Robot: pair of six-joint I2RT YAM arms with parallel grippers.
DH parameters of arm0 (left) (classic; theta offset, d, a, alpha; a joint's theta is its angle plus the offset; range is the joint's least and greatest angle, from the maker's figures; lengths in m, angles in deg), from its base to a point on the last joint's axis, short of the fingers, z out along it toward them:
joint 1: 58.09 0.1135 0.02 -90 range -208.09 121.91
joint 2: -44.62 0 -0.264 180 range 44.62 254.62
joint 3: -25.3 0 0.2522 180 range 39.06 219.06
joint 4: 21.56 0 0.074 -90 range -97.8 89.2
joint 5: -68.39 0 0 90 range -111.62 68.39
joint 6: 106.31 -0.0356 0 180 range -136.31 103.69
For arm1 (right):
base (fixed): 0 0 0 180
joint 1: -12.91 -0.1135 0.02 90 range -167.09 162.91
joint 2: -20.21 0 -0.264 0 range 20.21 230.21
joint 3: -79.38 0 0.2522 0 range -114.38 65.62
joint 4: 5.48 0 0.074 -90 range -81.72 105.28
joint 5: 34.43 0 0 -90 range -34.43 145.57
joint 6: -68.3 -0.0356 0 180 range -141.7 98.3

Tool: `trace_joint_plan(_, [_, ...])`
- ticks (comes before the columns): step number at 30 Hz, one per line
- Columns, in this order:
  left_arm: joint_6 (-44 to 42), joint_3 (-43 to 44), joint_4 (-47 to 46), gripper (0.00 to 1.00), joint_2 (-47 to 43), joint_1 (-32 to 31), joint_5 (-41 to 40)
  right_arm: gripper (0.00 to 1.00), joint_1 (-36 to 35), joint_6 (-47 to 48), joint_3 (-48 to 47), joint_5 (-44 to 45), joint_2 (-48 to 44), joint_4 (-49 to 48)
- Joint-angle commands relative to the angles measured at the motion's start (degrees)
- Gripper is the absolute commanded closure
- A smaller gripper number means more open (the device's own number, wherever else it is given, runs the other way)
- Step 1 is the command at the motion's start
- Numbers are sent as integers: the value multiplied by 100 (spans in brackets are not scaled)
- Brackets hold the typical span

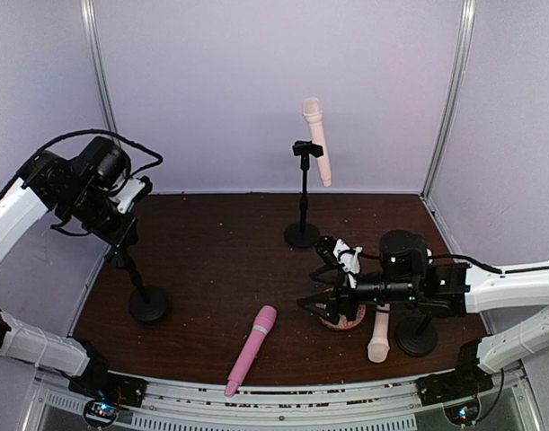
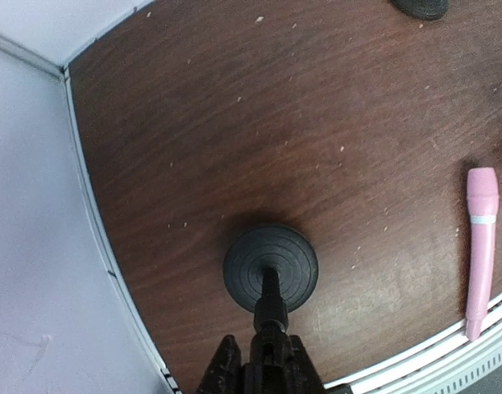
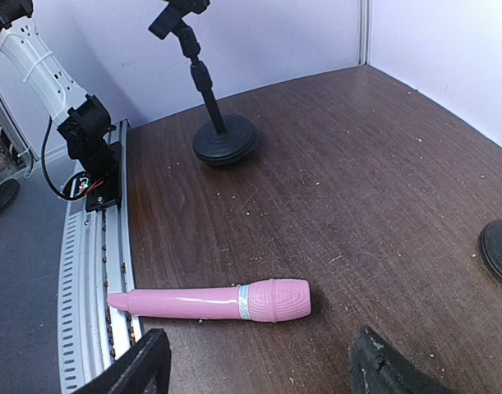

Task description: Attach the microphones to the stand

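Observation:
Three black stands are on the dark table. The back stand (image 1: 302, 202) holds a peach microphone (image 1: 316, 139) in its clip. My left gripper (image 2: 267, 371) is shut on the top of the left stand (image 2: 270, 268), seen from above its round base; the same gripper (image 1: 121, 235) shows in the top view. A pink microphone (image 3: 218, 302) lies flat near the front rail, also visible from above (image 1: 252, 350). My right gripper (image 3: 259, 369) hovers open just short of it, with nothing between its fingers. A second peach microphone (image 1: 378, 337) is beside the right stand (image 1: 417, 337), partly hidden by my right arm.
A round patterned pink dish (image 1: 348, 317) sits under my right gripper (image 1: 314, 303). A metal rail (image 3: 90, 279) runs along the table's front edge. White walls close in the back and both sides. The right stand's base (image 3: 499, 250) lies to the right of my right gripper.

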Motion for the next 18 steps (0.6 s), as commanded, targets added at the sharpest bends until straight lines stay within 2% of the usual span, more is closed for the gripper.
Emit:
trace_joint_plan(1, [-619, 630, -1176, 97, 402, -313, 301, 25, -3, -86, -76, 82, -42, -9])
trace_joint_plan(5, [-1217, 1080, -1518, 99, 926, -468, 712, 25, -6, -69, -79, 171, -60, 46])
trace_joint_plan(9, [-2111, 1605, -1641, 98, 1495, -658, 1472, 26, -9, -88, -60, 265, -72, 82])
trace_joint_plan(18, [-3261, 2724, -1702, 99, 2772, -1160, 1820, 27, -4, -219, 75, 348, -102, 106])
